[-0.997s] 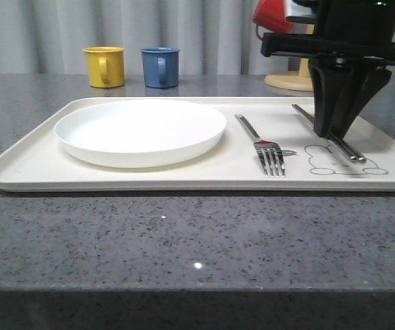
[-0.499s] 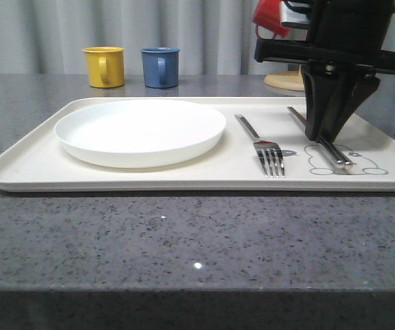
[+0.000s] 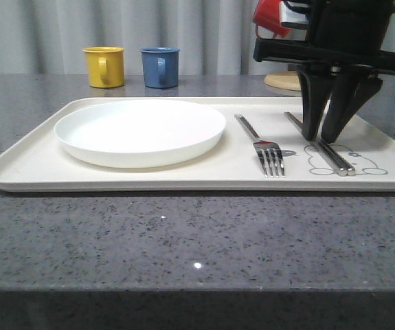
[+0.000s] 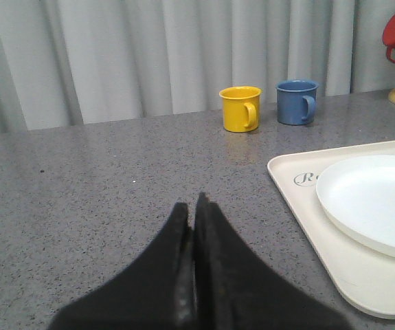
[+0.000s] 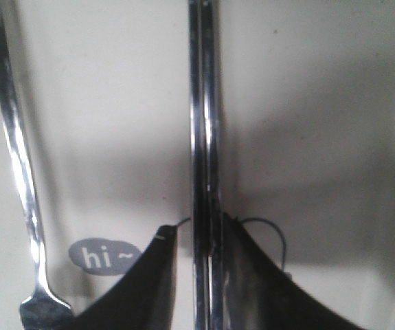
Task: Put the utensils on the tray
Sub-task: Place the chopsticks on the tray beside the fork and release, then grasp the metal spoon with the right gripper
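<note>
A grey speckled table [image 3: 183,240] is seen with a cream tray [image 3: 32,165] laid across it; a round white plate [image 3: 140,130] occupies the left part of the tray, well apart from the cutlery on the right part; behind the tray, near a pale curtain [image 3: 183,31], a yellow mug [image 3: 104,66] and a blue mug [image 3: 160,67] are stood side by side, and a red mug [image 3: 269,15] is hung at the upper right above a pale round base [image 3: 283,80], partly hidden by the black arm; nothing is placed between the plate and the fork. The fork [image 3: 261,145] is laid flat on the tray, tines toward the near rim, beside a small grey "hi~" bubble [image 5: 101,257] printed on the tray; the chopsticks [image 3: 319,144] are laid flat and close together just to the fork's right, their near ends resting over the drawn bear [image 3: 345,161]. The right gripper [image 3: 329,137] is held upright over the chopsticks with its fingers slightly apart, one on each side of the pair; in the right wrist view the chopsticks [image 5: 205,165] are seen running through the gap, the one finger just clear of them, contact with the other not to be judged. The left gripper [image 4: 193,237] is held above bare table left of the tray, its fingers pressed together on nothing
</note>
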Action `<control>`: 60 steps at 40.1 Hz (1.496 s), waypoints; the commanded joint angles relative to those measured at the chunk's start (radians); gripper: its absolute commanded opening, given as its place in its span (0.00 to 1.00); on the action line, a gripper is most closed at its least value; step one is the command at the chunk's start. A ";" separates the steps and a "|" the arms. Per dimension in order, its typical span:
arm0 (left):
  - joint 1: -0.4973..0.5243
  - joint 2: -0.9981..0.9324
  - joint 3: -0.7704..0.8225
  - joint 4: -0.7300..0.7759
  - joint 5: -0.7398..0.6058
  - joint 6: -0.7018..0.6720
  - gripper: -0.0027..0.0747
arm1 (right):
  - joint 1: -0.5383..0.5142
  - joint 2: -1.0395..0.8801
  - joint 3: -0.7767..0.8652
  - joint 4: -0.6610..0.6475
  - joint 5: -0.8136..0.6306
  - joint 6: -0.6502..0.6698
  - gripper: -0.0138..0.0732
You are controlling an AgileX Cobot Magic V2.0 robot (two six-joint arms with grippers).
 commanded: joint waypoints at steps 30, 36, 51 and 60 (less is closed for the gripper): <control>-0.008 0.012 -0.027 -0.012 -0.083 -0.008 0.01 | -0.249 -0.100 -0.186 -0.199 0.174 -0.335 0.59; -0.008 0.012 -0.027 -0.012 -0.083 -0.008 0.01 | -0.380 -0.092 -0.186 -0.210 0.174 -0.498 0.59; -0.008 0.012 -0.027 -0.012 -0.083 -0.008 0.01 | -0.540 -0.028 -0.186 -0.182 0.150 -0.549 0.59; -0.008 0.012 -0.027 -0.012 -0.083 -0.008 0.01 | -0.540 0.021 -0.186 -0.174 0.124 -0.550 0.59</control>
